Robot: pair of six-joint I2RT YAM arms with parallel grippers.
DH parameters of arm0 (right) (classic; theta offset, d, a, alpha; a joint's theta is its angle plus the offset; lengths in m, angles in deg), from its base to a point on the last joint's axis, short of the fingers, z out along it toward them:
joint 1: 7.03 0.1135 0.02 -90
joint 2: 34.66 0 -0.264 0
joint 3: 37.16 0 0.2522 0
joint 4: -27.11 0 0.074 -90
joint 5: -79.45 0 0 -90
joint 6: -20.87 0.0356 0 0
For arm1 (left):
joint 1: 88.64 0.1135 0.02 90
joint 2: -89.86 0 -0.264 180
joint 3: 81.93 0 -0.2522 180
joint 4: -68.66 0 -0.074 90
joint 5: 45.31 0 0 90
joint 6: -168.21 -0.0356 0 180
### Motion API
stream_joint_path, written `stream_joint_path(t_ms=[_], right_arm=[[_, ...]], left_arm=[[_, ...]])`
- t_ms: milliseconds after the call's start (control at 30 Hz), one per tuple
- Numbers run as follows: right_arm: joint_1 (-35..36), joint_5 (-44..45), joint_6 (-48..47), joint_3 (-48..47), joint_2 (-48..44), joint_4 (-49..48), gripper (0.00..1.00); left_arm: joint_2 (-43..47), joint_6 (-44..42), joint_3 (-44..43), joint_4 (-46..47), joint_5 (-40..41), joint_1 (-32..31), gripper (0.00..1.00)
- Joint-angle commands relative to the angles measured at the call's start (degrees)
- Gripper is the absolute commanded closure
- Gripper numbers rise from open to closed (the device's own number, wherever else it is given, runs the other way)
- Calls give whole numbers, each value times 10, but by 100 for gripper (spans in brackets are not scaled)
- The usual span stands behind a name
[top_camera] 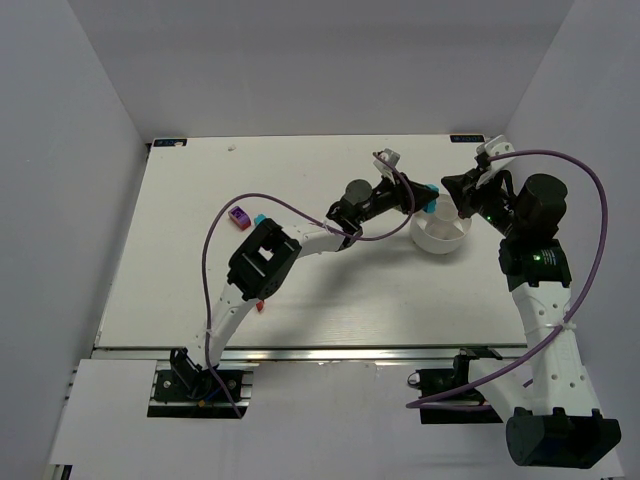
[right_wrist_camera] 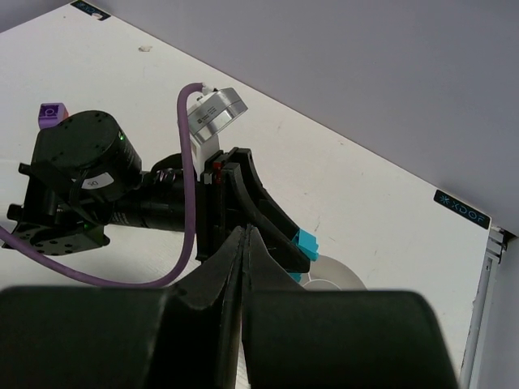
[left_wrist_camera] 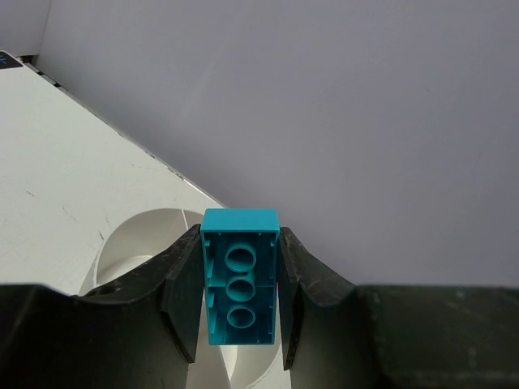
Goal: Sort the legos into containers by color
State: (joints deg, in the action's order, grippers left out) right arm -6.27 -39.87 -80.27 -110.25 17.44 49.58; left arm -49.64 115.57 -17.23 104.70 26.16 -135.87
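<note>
Our left gripper point(top_camera: 425, 195) is clamped on a cyan lego brick point(left_wrist_camera: 239, 243). Its two black fingers point(left_wrist_camera: 182, 292) press on the long sides of the brick. In the left wrist view the brick's hollow underside, with three round tubes, faces the camera.

From above, we see the brick held up at the 12 o'clock edge of the white bowl point(top_camera: 440, 238). The bowl sits on the table point(top_camera: 180, 290), out at 3 o'clock from the table's middle. We cannot tell which part of the bowl lies under the brick.

Our right gripper point(right_wrist_camera: 246, 235) has its fingers pressed together with nothing between them. It hangs near the bowl, at about 1 o'clock from it, and points at the left gripper.

Other legos lie well apart from the bowl. A purple lego point(top_camera: 238, 216) and a second cyan lego point(top_camera: 259, 220) sit just beside each other at 9 o'clock from the table's middle. A red lego point(top_camera: 259, 306) peeks out beside the left arm at about 7 o'clock.
</note>
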Motion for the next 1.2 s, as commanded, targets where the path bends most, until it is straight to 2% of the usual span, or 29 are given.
stream_joint_path(t_ms=[0, 467, 500, 600, 733, 833, 1033, 1167], right_arm=[[-1, -6, 7, -2, -4, -34, 100], [-1, -6, 9, -4, -9, -28, 100], [-1, -6, 9, -4, -10, -28, 100], [-1, -6, 9, -3, -10, -26, 100], [-1, -6, 9, -3, -11, -27, 100], [-1, -6, 9, -3, -11, -27, 100], [-1, -11, 9, -3, -13, -25, 100], [-1, -23, 9, -8, -9, -30, 100]], left_arm=[[-9, 3, -18, 6, -7, -3, 82], [-37, 10, -46, -9, -1, -3, 70], [-37, 10, -46, -11, 0, -3, 65], [-34, 6, -44, -16, 5, -3, 56], [-31, 0, -41, -23, 11, -2, 49], [-29, -4, -39, -26, 15, -2, 40], [-9, -14, -45, -20, 29, -3, 35], [27, -47, -48, -51, 46, -2, 35]])
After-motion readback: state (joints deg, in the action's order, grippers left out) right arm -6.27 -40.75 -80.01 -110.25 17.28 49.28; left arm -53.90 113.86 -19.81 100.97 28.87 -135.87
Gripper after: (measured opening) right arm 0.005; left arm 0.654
